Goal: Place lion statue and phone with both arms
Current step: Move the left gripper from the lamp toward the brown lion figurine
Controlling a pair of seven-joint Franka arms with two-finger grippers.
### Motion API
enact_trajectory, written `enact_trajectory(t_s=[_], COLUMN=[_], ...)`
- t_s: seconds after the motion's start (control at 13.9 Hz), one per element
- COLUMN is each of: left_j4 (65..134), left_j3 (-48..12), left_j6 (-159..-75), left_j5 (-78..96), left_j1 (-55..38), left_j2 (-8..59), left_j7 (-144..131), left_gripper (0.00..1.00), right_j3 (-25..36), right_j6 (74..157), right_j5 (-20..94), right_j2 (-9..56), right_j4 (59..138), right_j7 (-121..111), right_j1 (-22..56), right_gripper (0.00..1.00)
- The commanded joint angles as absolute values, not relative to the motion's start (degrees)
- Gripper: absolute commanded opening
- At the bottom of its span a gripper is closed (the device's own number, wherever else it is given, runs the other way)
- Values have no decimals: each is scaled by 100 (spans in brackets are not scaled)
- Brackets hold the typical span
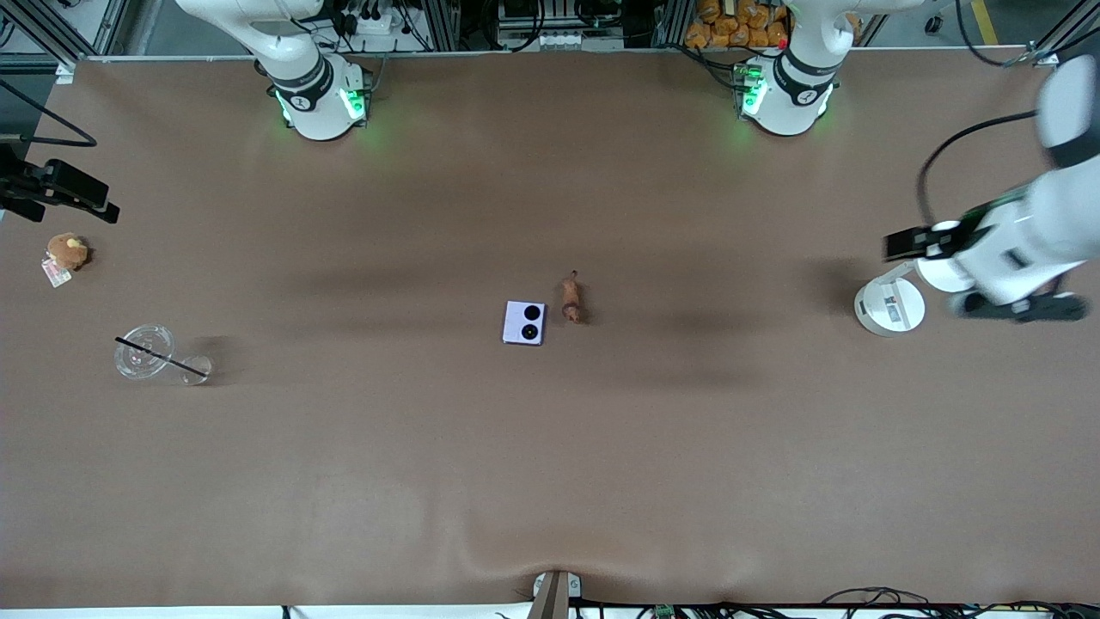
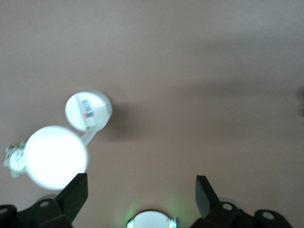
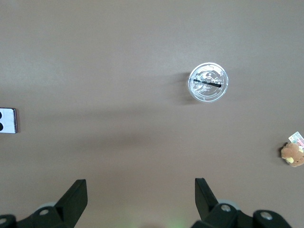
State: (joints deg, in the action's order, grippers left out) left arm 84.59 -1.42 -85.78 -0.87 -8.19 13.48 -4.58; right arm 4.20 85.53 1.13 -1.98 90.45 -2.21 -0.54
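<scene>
The phone (image 1: 524,322) lies flat at the middle of the table (image 1: 550,481), its two black camera circles facing up. The lion (image 1: 571,297) lies just beside the phone, toward the left arm's end and slightly farther from the front camera, close to it but not touching. Neither is held.

The left arm reaches out from its base and folds back over its own end of the table, well apart from the phone. Its wrist points down, and the left gripper (image 2: 141,189) hangs in the air beside a white round stand (image 1: 889,305). In the left wrist view its fingers (image 2: 76,192) are spread wide with nothing between them, and the stand (image 2: 88,110) shows on the bare table below, next to a bright white round blur.

The right arm reaches off toward its own end of the table; in the front view its white base and lower arm show at the top and its dark gripper at the left edge, well apart from the phone. The right gripper (image 3: 140,190) is up in the air, its fingers (image 3: 75,194) released and wide, empty. Its wrist view looks straight down on a clear cup (image 3: 208,83) with a black straw across it, a plush toy (image 3: 293,153) with a tag, and the phone (image 3: 8,120) at the frame's edge. In the front view the cup (image 1: 144,351) stands well from the phone toward the right arm's end, with the plush toy (image 1: 67,251) farther from the camera than the cup.
</scene>
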Motion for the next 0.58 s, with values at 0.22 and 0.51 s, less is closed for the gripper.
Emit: enact_trajectory(t_s=[0.22, 0.51], left_j4=[8148, 7989], left_j3=[-158, -246], left_j6=[-10033, -10782], left_j5=[-35, 158], left_j1=[-2186, -2775], left_j2=[2301, 2943], left_j7=[-2115, -2733], left_gripper=[100, 100], right_j3=[387, 387], right_j6=[8543, 8543], right_j5=[53, 53], right_j2=[-281, -281], right_j4=[9053, 9053], right_j7=[-158, -158], right_j1=[-62, -62], right_gripper=[100, 100])
